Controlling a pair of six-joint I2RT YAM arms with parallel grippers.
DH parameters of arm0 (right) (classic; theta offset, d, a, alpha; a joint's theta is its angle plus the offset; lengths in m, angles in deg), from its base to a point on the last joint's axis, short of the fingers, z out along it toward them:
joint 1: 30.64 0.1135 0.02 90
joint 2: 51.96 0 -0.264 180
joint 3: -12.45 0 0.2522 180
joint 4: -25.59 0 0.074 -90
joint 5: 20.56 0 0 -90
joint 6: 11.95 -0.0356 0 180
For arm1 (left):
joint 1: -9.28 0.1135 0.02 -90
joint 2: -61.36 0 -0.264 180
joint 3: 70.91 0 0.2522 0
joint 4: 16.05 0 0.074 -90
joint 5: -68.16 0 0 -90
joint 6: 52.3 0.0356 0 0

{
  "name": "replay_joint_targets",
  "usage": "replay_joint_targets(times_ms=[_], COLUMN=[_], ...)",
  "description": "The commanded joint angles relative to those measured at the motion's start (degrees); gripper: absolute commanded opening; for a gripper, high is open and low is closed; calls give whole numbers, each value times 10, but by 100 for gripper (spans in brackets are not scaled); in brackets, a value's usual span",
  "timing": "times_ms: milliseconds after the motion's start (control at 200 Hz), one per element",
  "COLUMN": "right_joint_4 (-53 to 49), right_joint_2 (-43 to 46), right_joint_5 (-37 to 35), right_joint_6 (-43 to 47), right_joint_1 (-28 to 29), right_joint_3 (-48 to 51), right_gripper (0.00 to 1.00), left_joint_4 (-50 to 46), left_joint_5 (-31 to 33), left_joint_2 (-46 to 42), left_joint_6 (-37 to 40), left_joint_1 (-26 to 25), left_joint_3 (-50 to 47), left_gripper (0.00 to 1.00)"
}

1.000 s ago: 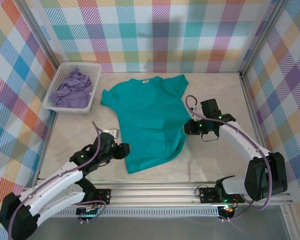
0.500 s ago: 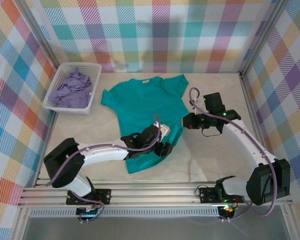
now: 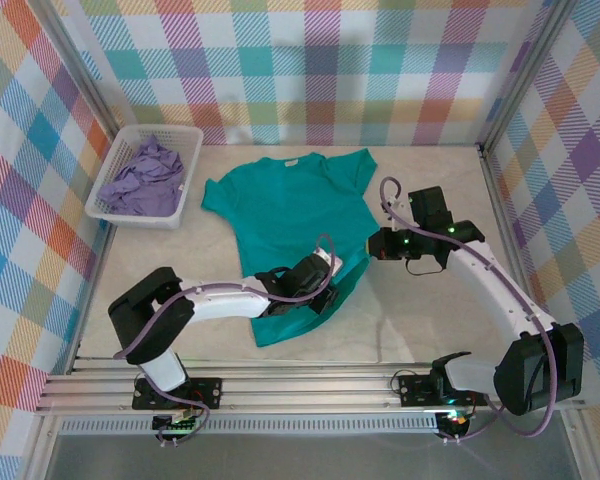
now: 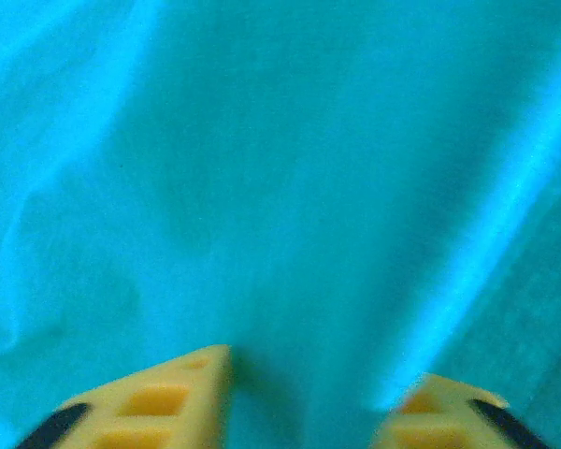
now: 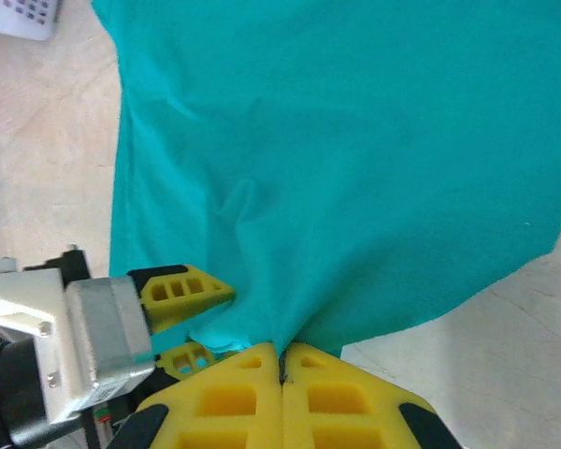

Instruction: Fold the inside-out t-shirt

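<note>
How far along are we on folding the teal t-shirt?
Done: nothing folded; the teal t-shirt lies spread open on the table. In hand: the right gripper is shut on its side edge, and the left gripper sits open with fabric between its fingers near the hem. Left: every fold.
</note>
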Motion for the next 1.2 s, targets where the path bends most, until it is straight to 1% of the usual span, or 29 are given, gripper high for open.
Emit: replay_joint_targets(times_ms=[0, 20, 50, 80, 115, 135, 160, 185, 235, 285, 305, 330, 365, 390, 460, 520, 595, 640, 655, 675, 745, 770, 850, 960, 980, 1065, 1195], right_joint_4=[-11, -13, -18, -22, -20, -9, 19, 57, 132, 187, 203, 223, 252, 272, 347, 435, 574, 653, 669, 686, 732, 772, 855, 884, 890, 907, 912], right_joint_2=[-6, -8, -10, -6, 10, 29, 60, 101, 173, 210, 218, 223, 226, 225, 214, 186, 128, 80, 62, 39, -41, -66, -135, -202, -213, -256, -286], right_joint_5=[-49, -66, -98, -139, -189, -208, -218, -202, -123, -36, -12, -2, -7, -21, -82, -115, -124, -127, -133, -144, -181, -194, -229, -276, -281, -303, -337], right_joint_6=[-10, -13, -16, -22, -27, -26, -13, 8, 43, 52, 54, 54, 57, 62, 91, 99, 94, 109, 114, 120, 134, 139, 158, 181, 205, 224, 223], right_joint_1=[-2, -2, -2, -2, 0, 1, 6, 12, 28, 43, 53, 72, 111, 142, 229, 272, 295, 307, 312, 317, 324, 324, 324, 324, 324, 324, 321], right_joint_3=[-3, -3, -2, -2, 3, 12, 33, 62, 122, 166, 183, 201, 223, 238, 280, 320, 365, 385, 386, 385, 377, 376, 372, 341, 336, 319, 294], right_gripper=[0, 1, 6, 15, 29, 36, 42, 46, 54, 57, 58, 66, 76, 79, 78, 76, 70, 64, 62, 60, 55, 53, 47, 41, 41, 38, 34], left_joint_4=[24, 28, 31, 31, 28, 27, 25, 21, 11, -5, -11, -18, -32, -43, -76, -109, -147, -170, -172, -199, -237, -247, -279, -312, -314, -315, -323], left_joint_5=[-5, -9, -17, -23, -33, -40, -50, -60, -80, -101, -110, -122, -138, -151, -181, -201, -227, -236, -240, -247, -267, -276, -293, -301, -303, -317, -335], left_joint_2=[-28, -30, -33, -36, -42, -47, -53, -58, -70, -79, -81, -84, -86, -86, -88, -90, -92, -95, -96, -97, -101, -104, -112, -120, -121, -127, -138], left_joint_6=[-7, -9, -13, -18, -27, -32, -38, -47, -61, -69, -71, -71, -72, -73, -74, -78, -78, -77, -77, -75, -67, -64, -53, -38, -39, -42, -39], left_joint_1=[0, 0, 1, 3, 6, 9, 15, 21, 35, 50, 55, 62, 71, 77, 93, 107, 123, 133, 136, 140, 153, 156, 163, 166, 166, 167, 167], left_joint_3=[-9, -7, -5, -1, 3, 5, 6, 7, 9, 15, 17, 22, 31, 38, 60, 82, 105, 119, 124, 130, 150, 156, 173, 194, 195, 202, 216], left_gripper=[12, 6, 0, 0, 0, 0, 0, 0, 0, 0, 0, 0, 0, 0, 0, 0, 0, 0, 0, 0, 0, 0, 0, 0, 0, 0, 0])
